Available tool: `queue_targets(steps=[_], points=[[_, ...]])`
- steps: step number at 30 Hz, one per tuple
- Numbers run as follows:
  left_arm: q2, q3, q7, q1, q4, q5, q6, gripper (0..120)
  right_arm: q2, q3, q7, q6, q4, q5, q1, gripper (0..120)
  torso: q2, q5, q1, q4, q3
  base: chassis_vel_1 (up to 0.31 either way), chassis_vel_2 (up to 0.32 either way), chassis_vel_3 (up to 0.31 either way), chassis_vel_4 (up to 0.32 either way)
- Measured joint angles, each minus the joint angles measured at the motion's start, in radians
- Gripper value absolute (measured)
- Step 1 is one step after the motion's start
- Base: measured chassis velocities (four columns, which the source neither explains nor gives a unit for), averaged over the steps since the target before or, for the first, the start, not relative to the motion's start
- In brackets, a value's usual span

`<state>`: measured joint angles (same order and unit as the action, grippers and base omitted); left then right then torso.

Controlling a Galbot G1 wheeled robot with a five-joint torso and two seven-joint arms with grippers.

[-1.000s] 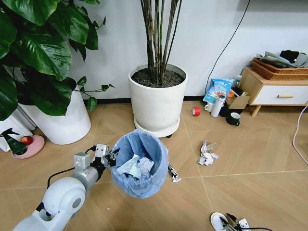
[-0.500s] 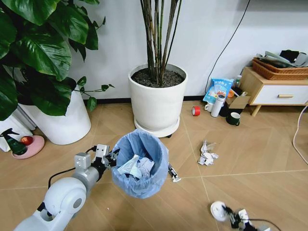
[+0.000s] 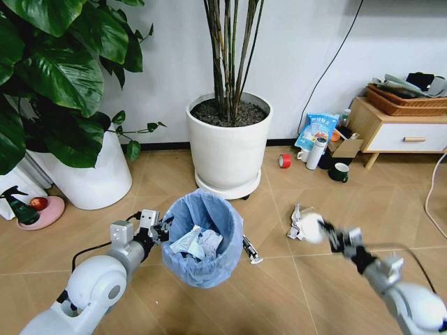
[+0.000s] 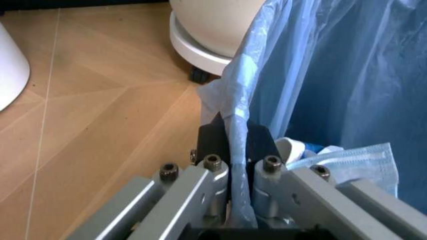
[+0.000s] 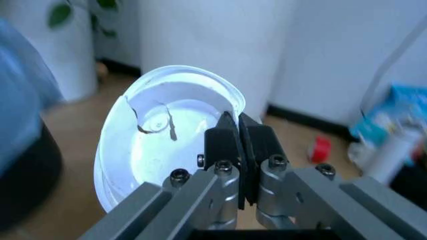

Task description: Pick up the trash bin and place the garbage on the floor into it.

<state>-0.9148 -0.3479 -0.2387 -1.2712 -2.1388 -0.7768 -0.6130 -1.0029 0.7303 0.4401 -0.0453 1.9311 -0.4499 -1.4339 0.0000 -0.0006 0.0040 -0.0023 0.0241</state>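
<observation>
One trash bin (image 3: 203, 239), held off the floor by the left gripper (image 3: 159, 229), fingers pressed together on the bin's rim with the light-blue bag liner pinched between them; left wrist view shows the same clamp (image 4: 237, 150) on the liner edge (image 4: 235, 105). Bin tilts, mouth facing up and toward the camera, long axis leaning away from the left arm toward the big white plant pot (image 3: 228, 142). Inside the bin: several pieces, white paper wads and a pale blue-white item (image 3: 187, 241), exact count cannot tell. Right gripper (image 3: 323, 230) is up in the air to the right of the bin, near the paper wad on the floor in head view, pinching one white disc (image 3: 310, 227) by its edge; in the right wrist view the fingers (image 5: 230, 145) are closed on the disc's rim (image 5: 167, 135), disc face turned toward the wrist camera, one crack or tear visible in it. On the floor: one crumpled white paper wad (image 3: 300, 222) right of the bin, one black-white stick wrapper (image 3: 251, 251) just beside the bin's right side, long axis running diagonally away from the robot toward the bin. Farther back by the wall: one red tape roll (image 3: 284, 160), one blue-white packet (image 3: 318, 130), one dark mug (image 3: 339, 172), one white bottle (image 3: 316, 152). Two white plant pots total, second one (image 3: 87, 176) at left.
</observation>
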Motion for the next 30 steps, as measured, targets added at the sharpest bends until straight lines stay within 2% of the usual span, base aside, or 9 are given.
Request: queue_targets(steps=[5, 9, 10, 12, 15, 18, 19, 22, 30], points=[[0.005, 0.008, 0.000, 0.023, 0.021, -0.006, -0.006, 0, 0.067, -0.069, -0.048, -0.059, 0.075, -0.071, 0.065, 0, 0.000, -0.0003, 0.000, 0.0001, 0.000, 0.000, 0.000, 0.000, 0.000], [0.051, 0.064, -0.008, 0.103, 0.071, -0.030, -0.021, 0, 0.171, -0.280, -0.125, -0.109, 0.133, -0.195, 0.276, 0, 0.000, -0.0004, 0.000, 0.0003, 0.000, 0.000, 0.000, 0.000, 0.000], [0.051, 0.064, -0.008, 0.103, 0.071, -0.030, -0.021, 0, 0.171, -0.280, -0.125, -0.109, 0.133, -0.195, 0.276, 0, 0.000, -0.0004, 0.000, 0.0003, 0.000, 0.000, 0.000, 0.000, 0.000], [0.066, 0.089, -0.014, 0.136, 0.087, -0.043, -0.027, 0, 0.183, -0.373, -0.133, -0.112, 0.119, -0.220, 0.368, 0, 0.000, -0.0003, 0.000, 0.0001, 0.000, 0.000, 0.000, 0.000, 0.000], [0.077, 0.121, -0.024, 0.176, 0.105, -0.064, -0.033, 0, 0.183, -0.476, -0.137, -0.112, 0.089, -0.235, 0.454, 0, 0.000, -0.0001, 0.000, 0.0002, 0.000, 0.000, 0.000, 0.000, 0.000], [0.080, 0.166, -0.045, 0.237, 0.134, -0.090, -0.046, 0, 0.165, -0.636, -0.138, -0.111, 0.040, -0.240, 0.573, 0, 0.000, -0.0004, 0.000, 0.0000, 0.000, 0.000, 0.000, 0.000, 0.000], [0.080, 0.166, -0.045, 0.237, 0.134, -0.090, -0.046, 0, 0.165, -0.636, -0.138, -0.111, 0.040, -0.240, 0.573, 0, 0.000, -0.0004, 0.000, 0.0000, 0.000, 0.000, 0.000, 0.000, 0.000], [0.073, 0.204, -0.060, 0.289, 0.162, -0.111, -0.053, 0, 0.133, -0.768, -0.134, -0.108, -0.003, -0.228, 0.669, 0, 0.000, -0.0004, 0.000, 0.0000, 0.000, 0.000, 0.000, 0.000, 0.000], [0.063, 0.210, -0.064, 0.311, 0.187, -0.121, -0.054, 0, 0.084, -0.888, -0.077, -0.137, -0.059, -0.141, 0.752, 2, 0.000, -0.0003, 0.000, 0.0001, 0.000, 0.000, 0.000, 0.000, 0.000]])
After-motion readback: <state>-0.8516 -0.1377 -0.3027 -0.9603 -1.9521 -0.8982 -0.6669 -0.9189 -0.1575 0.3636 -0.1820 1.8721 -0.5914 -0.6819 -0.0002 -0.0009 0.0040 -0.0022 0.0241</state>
